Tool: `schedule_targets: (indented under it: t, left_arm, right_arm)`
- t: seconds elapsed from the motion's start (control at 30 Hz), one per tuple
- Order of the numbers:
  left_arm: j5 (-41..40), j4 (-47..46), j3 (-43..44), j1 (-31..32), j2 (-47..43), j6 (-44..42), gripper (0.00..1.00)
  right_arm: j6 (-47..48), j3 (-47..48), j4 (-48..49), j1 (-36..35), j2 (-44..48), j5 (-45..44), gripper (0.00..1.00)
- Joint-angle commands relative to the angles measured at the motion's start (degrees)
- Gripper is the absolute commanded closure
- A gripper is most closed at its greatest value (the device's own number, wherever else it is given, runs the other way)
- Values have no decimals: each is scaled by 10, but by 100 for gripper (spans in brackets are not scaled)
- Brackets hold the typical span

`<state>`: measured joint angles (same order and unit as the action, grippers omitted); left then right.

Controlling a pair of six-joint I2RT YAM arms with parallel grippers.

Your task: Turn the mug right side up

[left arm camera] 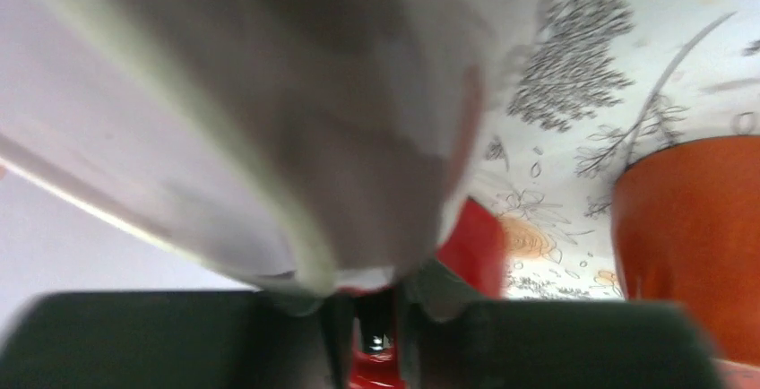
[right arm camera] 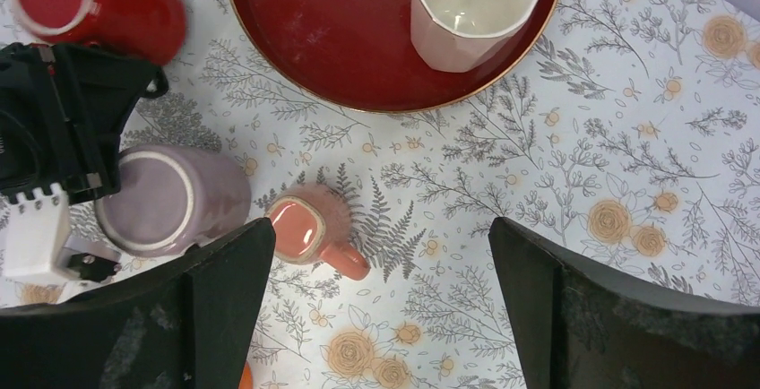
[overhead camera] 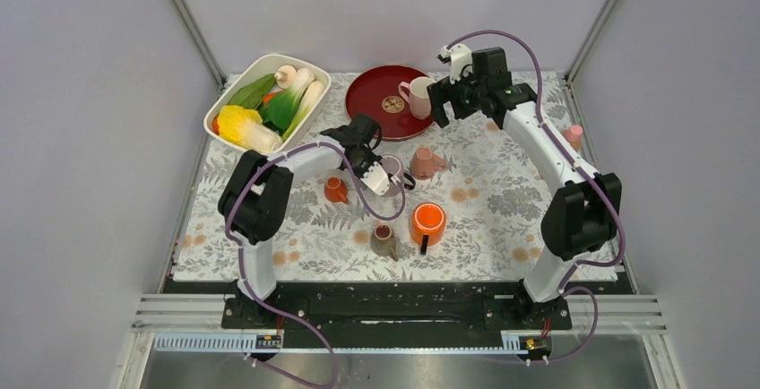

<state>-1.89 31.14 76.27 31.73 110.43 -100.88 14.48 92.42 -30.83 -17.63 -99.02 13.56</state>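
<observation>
While the right hand [right arm camera: 385, 317] hangs over the floral worktop [overhead camera: 502, 228] with its fingers spread wide, the left hand [overhead camera: 384, 174] is down at the lilac mug [right arm camera: 168, 199] near the middle of the worktop, in front of the red plate [right arm camera: 314, 39]. From the right wrist view the mug shows a flat lilac face with a pale ring around it, which looks like its base, turned upward and a little tilted; I cannot tell whether it touches the worktop. In the left wrist view the mug is a pale blur filling most of the picture, its wall running down towards the thin slit between the two dark fingers, but the left hand appears to be clamped on the red cup's black handle. A small pink cup [right arm camera: 309, 235] sits just to the right of the lilac mug, apart from it. A pale pink mug [right arm camera: 475, 8] stands upright on the red plate, a red cup [right arm camera: 99, 4] lies beside the plate's left rim, and an orange cup [overhead camera: 428, 221] stands nearer the arm bases
</observation>
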Motion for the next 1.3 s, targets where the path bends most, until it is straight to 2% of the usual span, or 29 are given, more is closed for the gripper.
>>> schedule_targets:
  t: [0.0, 0.03, 0.13, 0.23, 0.5, 0.6, 0.67, 0.73, 0.8, 0.83, 0.93, 1.1, 1.2, 1.27]
  left_arm:
    - [-46, -21, -6, 2, 6, -4, 92]
    - [-42, -24, -10, 1, -3, -3, 100]
    - [-35, -44, -8, -1, -22, 20, 100]
    - [-21, -59, 26, -9, -38, 86, 100]
    - [95, 9, 173, -61, -93, 350, 100]
    - [150, 14, 216, -90, -121, 481, 100]
    - [187, 3, 244, -112, -142, 593, 100]
    - [238, -11, 259, -134, -164, 697, 100]
    - [269, -12, 269, -144, -184, 775, 100]
    - [283, -12, 271, -146, -195, 798, 100]
    - [334, -12, 278, -147, -220, 857, 100]
    - [400, -9, 296, -147, -232, 927, 100]
    - [429, -13, 301, -149, -234, 964, 100]
    - [440, -21, 299, -149, -237, 982, 100]
  right_arm:
    - [-7, 1, 29, -4, 34, 33, 0]
    - [-7, 0, 30, -4, 37, 33, 1]
    - [-10, 1, 29, -4, 45, 34, 1]
    - [-21, 3, 31, -4, 58, 37, 1]
    - [-52, -6, 47, -4, 122, 57, 0]
    - [-90, -13, 66, -4, 140, 119, 1]
    - [-133, -14, 87, -4, 136, 192, 1]
    - [-213, -20, 136, -9, 126, 275, 1]
    - [-296, -38, 214, -22, 115, 308, 1]
    - [-342, -49, 268, -32, 110, 316, 1]
    - [-404, -62, 366, -82, 92, 337, 1]
    - [-454, -31, 427, -135, 53, 327, 1]
    - [-487, -17, 439, -141, 33, 335, 7]
    - [-527, -23, 480, -142, 27, 370, 22]
